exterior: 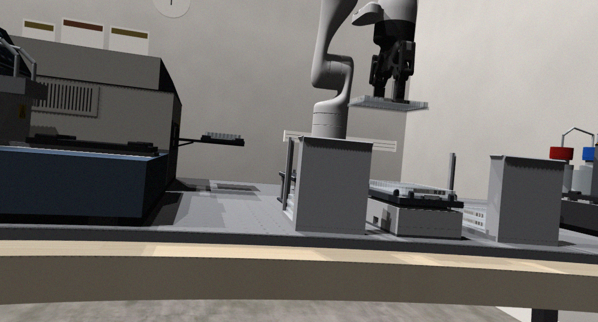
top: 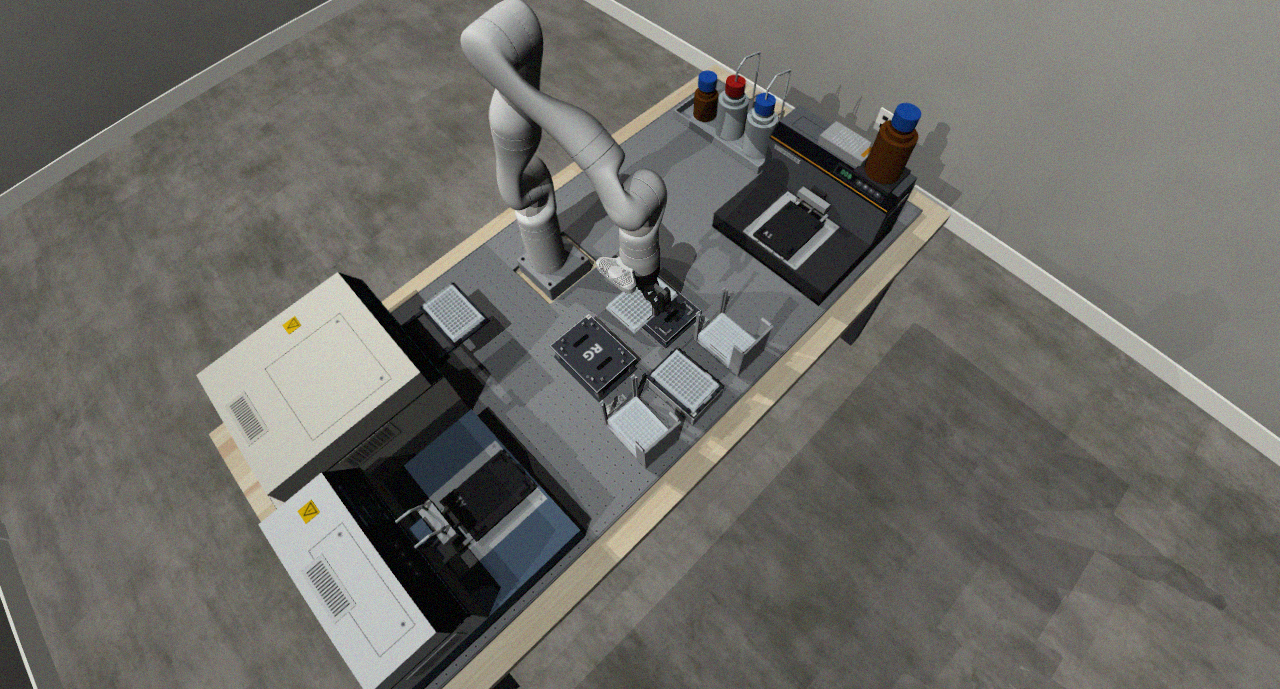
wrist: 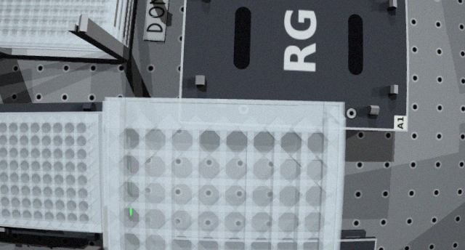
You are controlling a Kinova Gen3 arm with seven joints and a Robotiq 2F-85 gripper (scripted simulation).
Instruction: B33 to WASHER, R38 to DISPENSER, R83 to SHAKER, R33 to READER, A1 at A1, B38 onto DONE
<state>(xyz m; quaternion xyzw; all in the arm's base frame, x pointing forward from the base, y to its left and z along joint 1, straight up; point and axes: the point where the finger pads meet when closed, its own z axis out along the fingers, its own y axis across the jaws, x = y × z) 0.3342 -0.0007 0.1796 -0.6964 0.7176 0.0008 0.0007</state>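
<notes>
My gripper [top: 660,305] [exterior: 388,97] is shut on a clear well plate [top: 629,309] [exterior: 388,103] [wrist: 225,177] and holds it level, high above the deck, over the N6 nest [top: 680,325] beside the RG nest [top: 595,354] [wrist: 211,43]. I cannot read the held plate's label. Plate R83 [top: 684,380] [exterior: 411,189] [wrist: 43,170] sits on SHAKER. Another plate [top: 452,311] [exterior: 221,135] lies on the READER tray. The WASHER nest [top: 787,228] and the DISPENSER nest [top: 487,497] hold no plate.
The DONE rack [top: 660,445] [exterior: 332,186] [wrist: 94,30] and the IN rack [top: 753,349] [exterior: 524,198] stand with tall walls on either side of SHAKER, each with a plate inside. Bottles [top: 733,103] stand at the back by the DISPENSER.
</notes>
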